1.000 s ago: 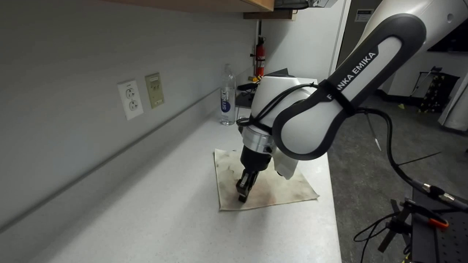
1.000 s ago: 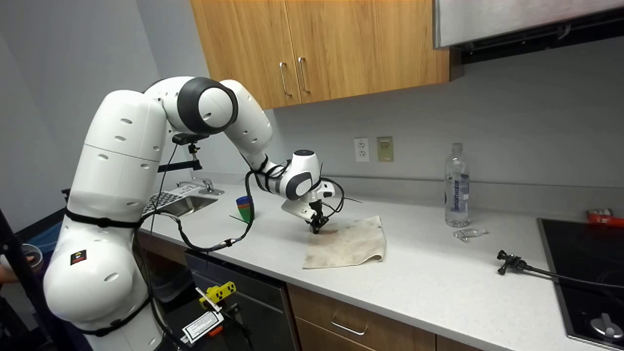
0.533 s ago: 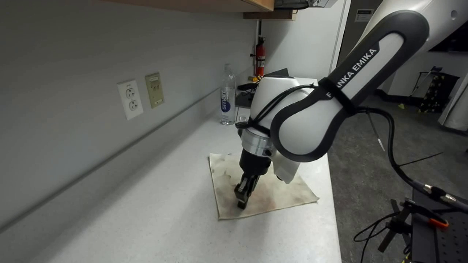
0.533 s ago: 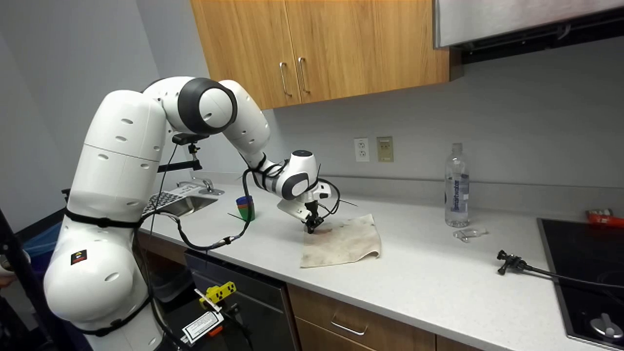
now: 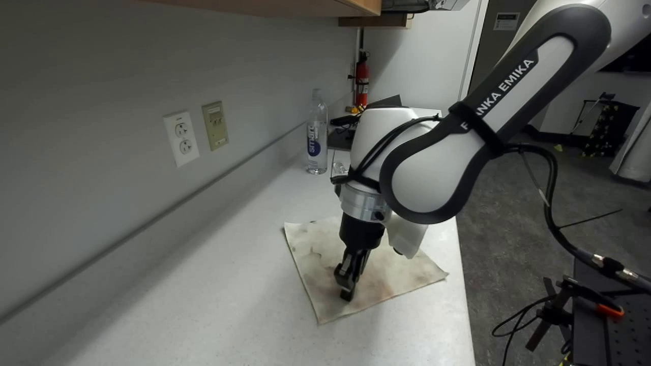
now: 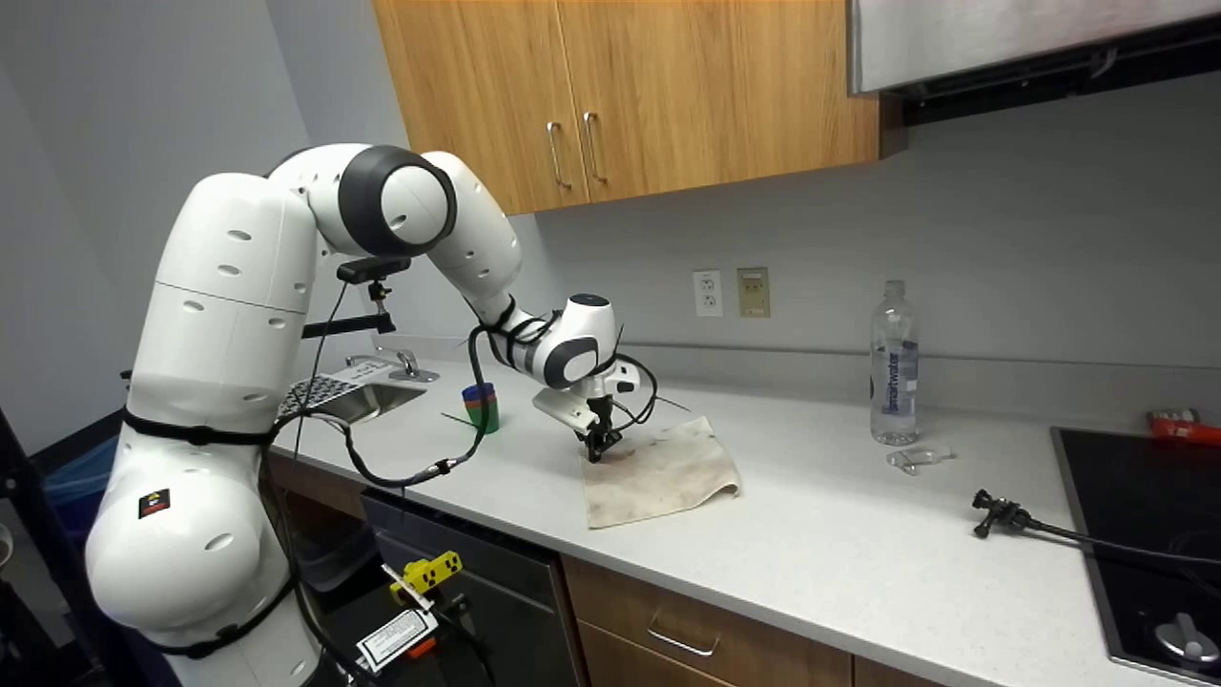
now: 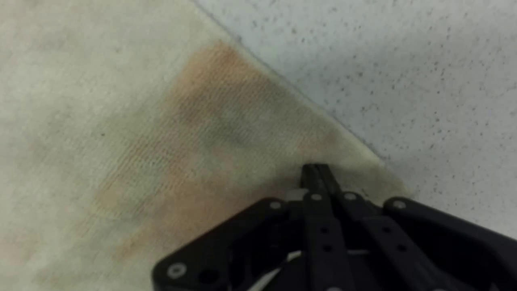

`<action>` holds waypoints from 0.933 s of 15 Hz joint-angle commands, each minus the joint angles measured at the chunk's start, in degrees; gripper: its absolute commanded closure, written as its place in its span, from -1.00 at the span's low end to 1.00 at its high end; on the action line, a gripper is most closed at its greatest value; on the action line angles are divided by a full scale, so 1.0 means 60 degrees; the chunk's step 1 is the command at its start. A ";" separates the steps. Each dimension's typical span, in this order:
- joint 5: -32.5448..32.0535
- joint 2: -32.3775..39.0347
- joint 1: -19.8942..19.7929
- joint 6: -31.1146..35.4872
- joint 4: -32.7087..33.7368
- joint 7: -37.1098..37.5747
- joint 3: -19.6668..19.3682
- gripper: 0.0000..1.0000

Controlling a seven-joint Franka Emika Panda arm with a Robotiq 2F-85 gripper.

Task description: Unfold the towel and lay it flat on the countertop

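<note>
gripper (image 7: 316,171) clenched, its jaws pressed together and pointing down over the towel (image 5: 384,279), close to the edge; whether the tips touch the cloth or sit just above it, i can't quite tell. the towel lies spread on the countertop (image 5: 229,284), marked with brownish and reddish blotches, and in an exterior view one corner (image 6: 725,479) curls up slightly. well apart from it, a clear bottle (image 6: 894,372) stands upright near the wall (image 6: 1030,286), a small clear object (image 6: 916,460) lying just beside its base. on the gripper's other side stand nested cups (image 6: 476,410), blue, red and green.
</note>
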 commanded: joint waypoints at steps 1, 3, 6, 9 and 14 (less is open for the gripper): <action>0.0449 -0.0083 0.0024 -0.0612 -0.0767 -0.0291 -0.0115 1.00; 0.0294 -0.0294 0.0143 -0.0471 -0.0927 -0.0321 -0.0221 1.00; -0.0255 -0.0709 0.0407 0.0018 -0.1210 -0.0411 -0.0436 1.00; -0.1266 -0.0976 0.0882 0.0844 -0.1445 -0.0297 -0.0848 1.00; -0.1951 -0.0907 0.1241 0.1997 -0.1439 -0.0147 -0.1150 1.00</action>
